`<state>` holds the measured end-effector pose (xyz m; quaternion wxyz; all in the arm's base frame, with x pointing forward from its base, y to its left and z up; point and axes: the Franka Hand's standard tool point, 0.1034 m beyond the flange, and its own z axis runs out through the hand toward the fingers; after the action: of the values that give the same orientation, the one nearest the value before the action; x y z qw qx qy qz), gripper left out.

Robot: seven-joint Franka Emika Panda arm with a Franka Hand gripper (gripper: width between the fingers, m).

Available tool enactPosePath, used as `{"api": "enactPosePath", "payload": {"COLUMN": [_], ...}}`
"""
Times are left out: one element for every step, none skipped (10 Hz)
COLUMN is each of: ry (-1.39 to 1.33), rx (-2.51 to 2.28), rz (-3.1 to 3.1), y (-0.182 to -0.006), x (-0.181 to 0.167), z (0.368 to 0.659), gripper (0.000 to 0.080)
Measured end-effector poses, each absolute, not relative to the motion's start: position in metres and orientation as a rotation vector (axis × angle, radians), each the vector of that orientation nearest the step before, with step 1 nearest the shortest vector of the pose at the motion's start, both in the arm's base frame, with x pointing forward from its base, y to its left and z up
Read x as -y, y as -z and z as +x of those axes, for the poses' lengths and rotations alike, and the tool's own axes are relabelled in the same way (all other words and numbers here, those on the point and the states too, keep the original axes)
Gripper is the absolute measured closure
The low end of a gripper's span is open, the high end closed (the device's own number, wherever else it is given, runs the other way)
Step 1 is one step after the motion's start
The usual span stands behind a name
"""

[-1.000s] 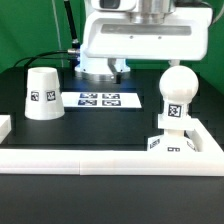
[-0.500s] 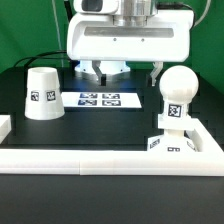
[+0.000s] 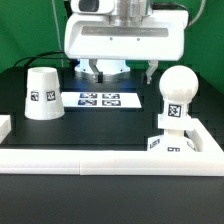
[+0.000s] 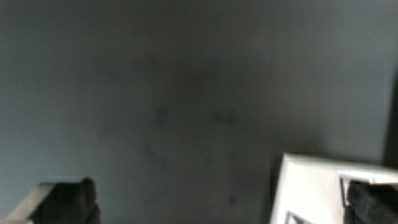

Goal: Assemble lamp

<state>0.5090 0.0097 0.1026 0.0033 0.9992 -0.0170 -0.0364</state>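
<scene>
Three lamp parts on the black table [image 3: 110,130]: shade [image 3: 43,93] far left in the exterior view, upside-down as a cup, nothing visible in it; bulb [image 3: 176,98] upright on base [image 3: 172,143] at near right. White rail [image 3: 100,157] runs along the near edge and up the right side, base tucked in that corner, touching or just beside the rail. Marker board [image 3: 105,99] flat at centre, between shade and bulb, apart from both. Open table between shade and base. End effector [image 3: 120,71] hangs over the far edge behind the marker board, holding nothing; fingers spread wide. Wrist view: mostly bare dark table, a white edge at one corner, blurred. Versus half a second back: arm shifted slightly left, parts unmoved.
</scene>
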Motion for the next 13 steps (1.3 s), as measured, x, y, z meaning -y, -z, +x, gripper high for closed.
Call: {"api": "enactPosePath", "payload": {"ry": [0.128, 0.145, 0.149, 0.145, 0.129, 0.063, 0.074, 0.073, 0.074, 0.075, 0.075, 0.076, 0.075], "rx": [0.071, 0.065, 0.062, 0.03, 0.019, 0.007, 0.012, 0.012, 0.012, 0.012, 0.012, 0.013, 0.007], "rz": [3.131, 3.132, 3.132, 3.134, 3.133, 3.124, 3.127, 3.127, 3.127, 3.127, 3.127, 3.127, 3.128], "y": [-0.101, -0.101, -0.103, -0.106, -0.108, -0.108, -0.107, -0.107, -0.106, -0.106, -0.106, -0.106, -0.105], "x": [0.002, 0.016, 0.027, 0.038, 0.047, 0.05, 0.049, 0.049, 0.049, 0.049, 0.049, 0.049, 0.052], "z": [0.489, 0.473, 0.466, 0.458, 0.454, 0.455, 0.454, 0.454, 0.454, 0.454, 0.454, 0.453, 0.445], "gripper": [0.0101, 0.0101, 0.0101, 0.0101, 0.0101, 0.0101, 0.0101, 0.0101, 0.0101, 0.0101, 0.0101, 0.0101, 0.0101]}}
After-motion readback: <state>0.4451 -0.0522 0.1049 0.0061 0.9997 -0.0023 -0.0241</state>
